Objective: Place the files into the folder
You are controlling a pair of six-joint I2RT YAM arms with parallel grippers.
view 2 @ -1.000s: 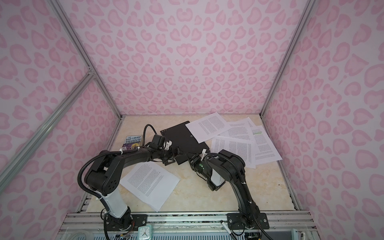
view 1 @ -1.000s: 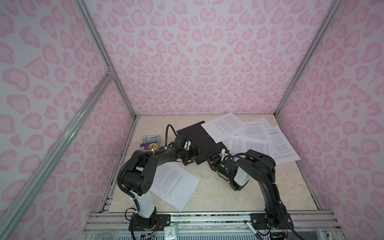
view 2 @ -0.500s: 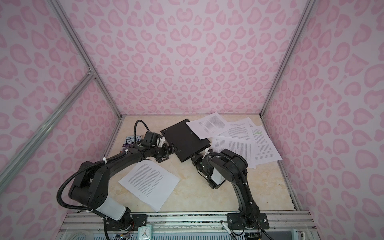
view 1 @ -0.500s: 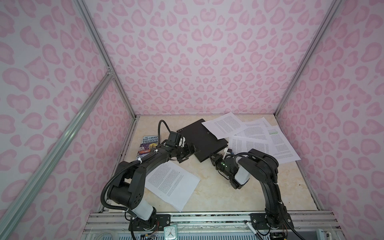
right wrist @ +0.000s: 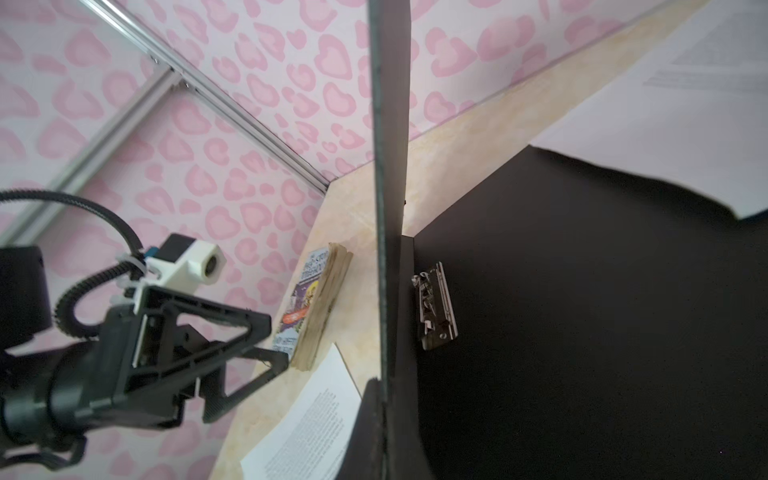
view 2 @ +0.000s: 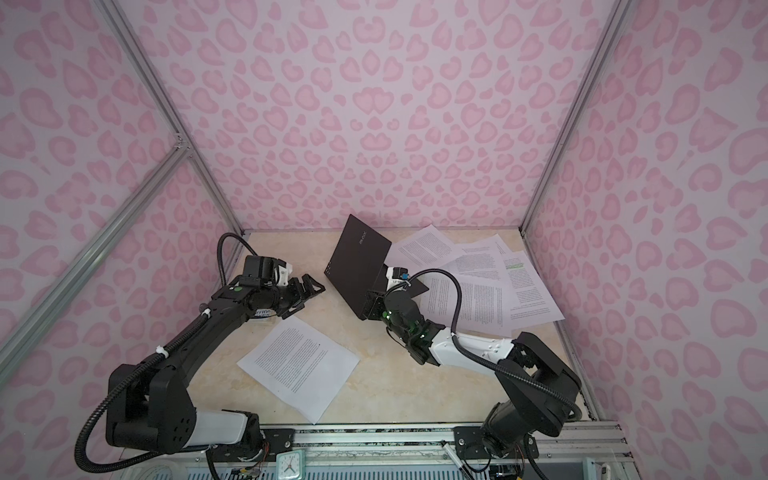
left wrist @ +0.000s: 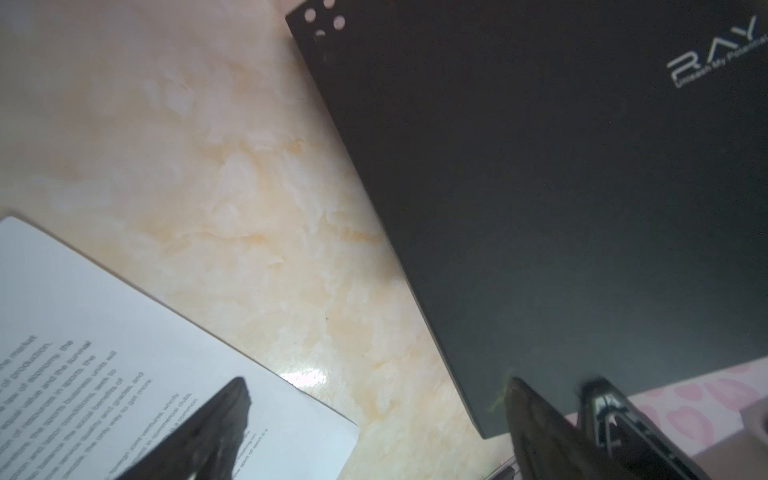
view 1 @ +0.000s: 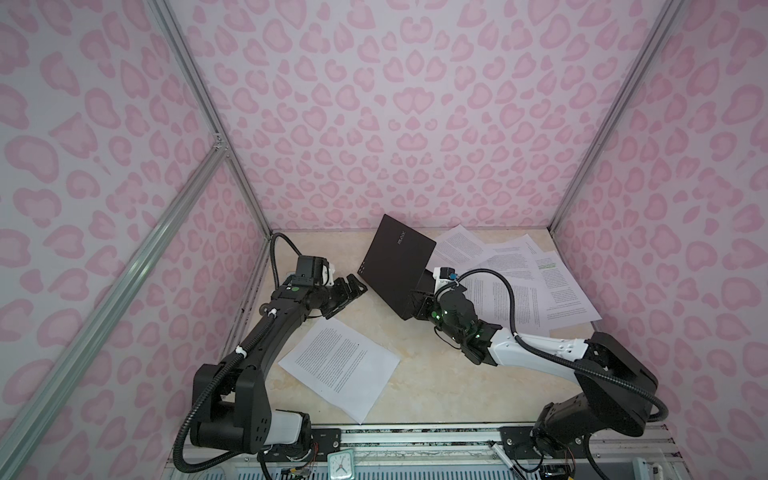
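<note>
Evidently opening the way for the paperwork, the right pincer is clamped tight on the near edge of the folder, at a lower corner of its front cover. It holds that black flap nearly upright while the back panel lies flat on the desk. The raised cover exposes the metal clip beside the spine, presumably so that pages can be laid against it.

The left pincer hangs just to the left of the raised cover, its jaws spread wide and gripping nothing, seemingly kept free to fetch paper. The nearest candidate is a loose sheet lying flat toward the front of the desk.

None of the files is filed yet. Most lie fanned and overlapping on the right side of the desk behind the right arm, the green-marked sheet among them, and one page's corner lies over the far part of the back panel. A colourful paperback book, no part of the job, sits by the left wall.
</note>
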